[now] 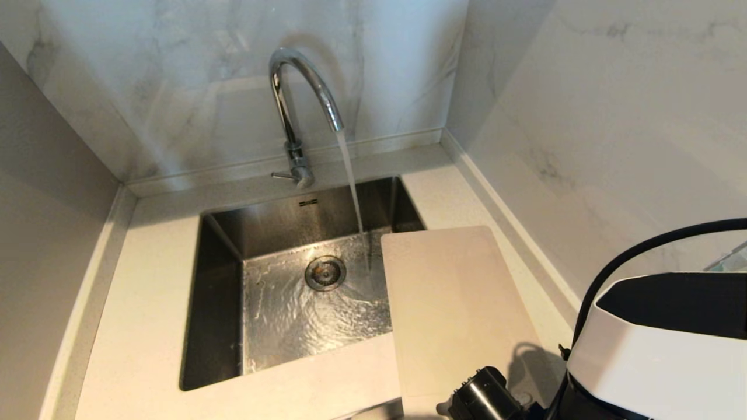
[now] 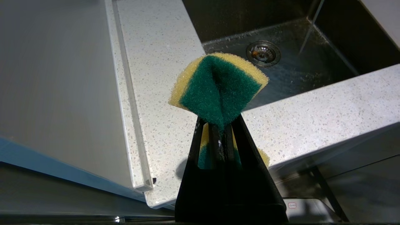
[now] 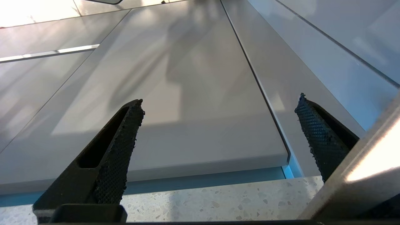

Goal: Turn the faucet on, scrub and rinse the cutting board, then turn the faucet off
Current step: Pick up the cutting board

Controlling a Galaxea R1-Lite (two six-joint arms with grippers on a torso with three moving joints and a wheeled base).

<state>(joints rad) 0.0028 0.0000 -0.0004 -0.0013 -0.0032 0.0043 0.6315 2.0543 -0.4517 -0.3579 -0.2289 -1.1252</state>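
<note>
Running from the faucet, water hits the sink — left pincer pinching a sponge, right pincer spread wide.

steel sink set into a speckled pale counter; round drain near the middle of the basin floor, which is wet and rippled. marble-look wall runs behind and to the right of the counter, with a plain grey panel on the left. yellow-and-green sponge, folded with the green face outward, sits above the counter edge near the sink corner; glossy grey cabinet fronts show in the right wrist view.
</note>
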